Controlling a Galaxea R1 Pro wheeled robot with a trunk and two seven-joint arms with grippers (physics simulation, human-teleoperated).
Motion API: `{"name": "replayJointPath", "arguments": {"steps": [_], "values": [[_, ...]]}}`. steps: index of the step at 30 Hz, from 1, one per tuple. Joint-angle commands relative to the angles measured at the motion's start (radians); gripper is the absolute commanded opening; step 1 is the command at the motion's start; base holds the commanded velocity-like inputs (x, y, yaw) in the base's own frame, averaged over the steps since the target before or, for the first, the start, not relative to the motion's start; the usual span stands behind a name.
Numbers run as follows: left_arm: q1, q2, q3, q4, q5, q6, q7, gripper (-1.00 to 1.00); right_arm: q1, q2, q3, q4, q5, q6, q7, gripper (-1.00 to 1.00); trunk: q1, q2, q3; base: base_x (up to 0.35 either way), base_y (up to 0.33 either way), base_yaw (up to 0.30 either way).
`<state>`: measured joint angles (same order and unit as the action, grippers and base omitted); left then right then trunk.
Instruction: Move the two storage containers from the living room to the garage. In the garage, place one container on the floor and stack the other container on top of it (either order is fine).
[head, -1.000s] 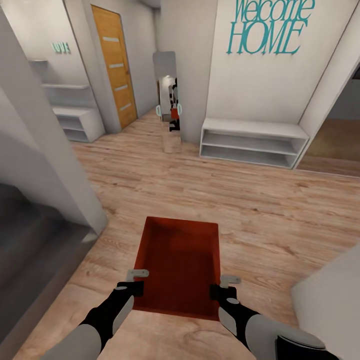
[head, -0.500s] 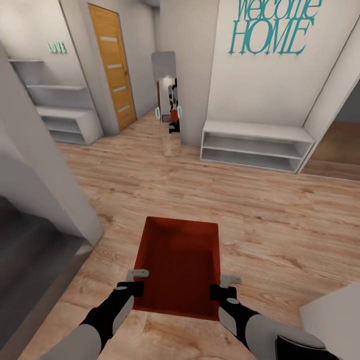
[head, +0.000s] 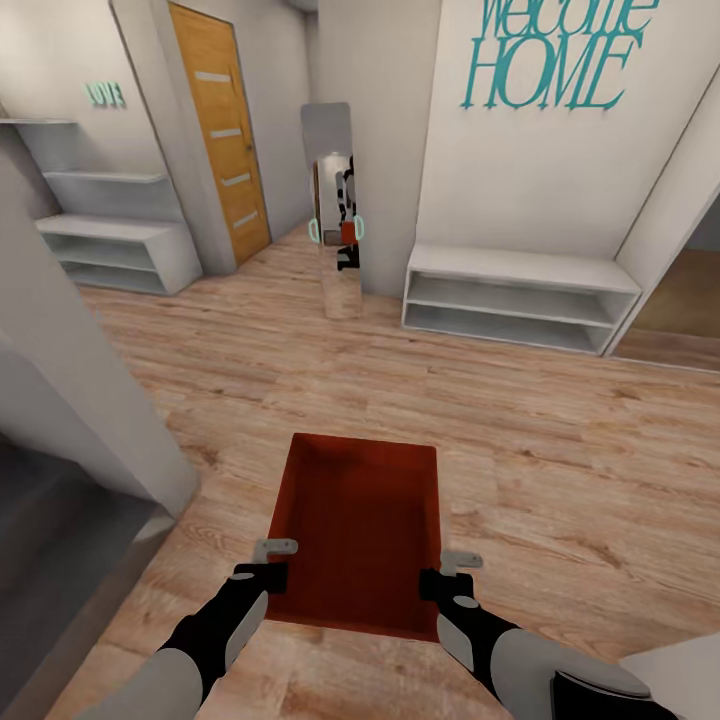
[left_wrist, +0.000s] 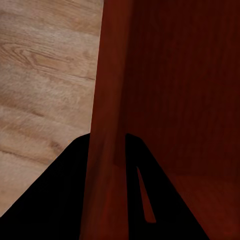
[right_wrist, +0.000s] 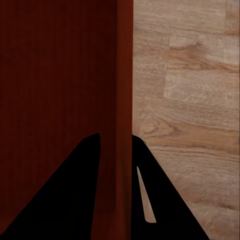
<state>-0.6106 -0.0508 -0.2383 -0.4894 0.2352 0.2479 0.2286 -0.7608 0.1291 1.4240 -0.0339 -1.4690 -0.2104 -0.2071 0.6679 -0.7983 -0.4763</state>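
The left gripper (head: 268, 562) is clamped on the left long wall of one orange-red rectangular open-top plastic bin (head: 358, 530), near the bin's near corner. In the left wrist view its two dark fingers (left_wrist: 65, 195) straddle that thin wall, one outside and one inside. The right gripper (head: 450, 572) pinches the right long wall in the same way, opposite the left one; in the right wrist view its black fingers (right_wrist: 165, 200) sit on either side of the wall. Each gripper has a pale grey finger tip above a black wrist and a grey forearm.

The bin is shallow, thin-walled and smooth, its bottom darker red. It is held level between the two grippers above the light wood-plank floor (head: 560, 440), touching nothing else. Its long axis runs straight away from the robot, the short far wall pointing towards a tall narrow mirror (head: 335, 200) leaning on a pale wall ahead.

Around it are two low white open shelf units: one (head: 515, 295) under teal "Welcome HOME" lettering (head: 545, 55), the other (head: 110, 235) at the far left under a small teal word. One orange wooden door (head: 222, 130) with pale horizontal insets stands left of the mirror. A grey wall corner (head: 70, 370) rises close at the left.
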Motion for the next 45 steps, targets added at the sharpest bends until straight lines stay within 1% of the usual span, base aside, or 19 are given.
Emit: {"name": "replayJointPath", "arguments": {"steps": [1, 45], "values": [[-0.001, 0.028, 0.024, -0.016, 0.001, 0.005, 0.014, -1.00, 0.000, -0.011, 0.036, 0.012, -0.011, 0.000, -0.003, -1.00, 0.001, -0.001, -0.001, 0.320, 0.000, 0.000], [-0.001, 0.028, 0.024, -0.015, 0.001, 0.005, 0.014, -1.00, 0.000, -0.011, 0.036, 0.012, -0.011, 0.000, -0.003, -1.00, 0.001, -0.001, -0.001, 0.320, 0.000, 0.000]]}}
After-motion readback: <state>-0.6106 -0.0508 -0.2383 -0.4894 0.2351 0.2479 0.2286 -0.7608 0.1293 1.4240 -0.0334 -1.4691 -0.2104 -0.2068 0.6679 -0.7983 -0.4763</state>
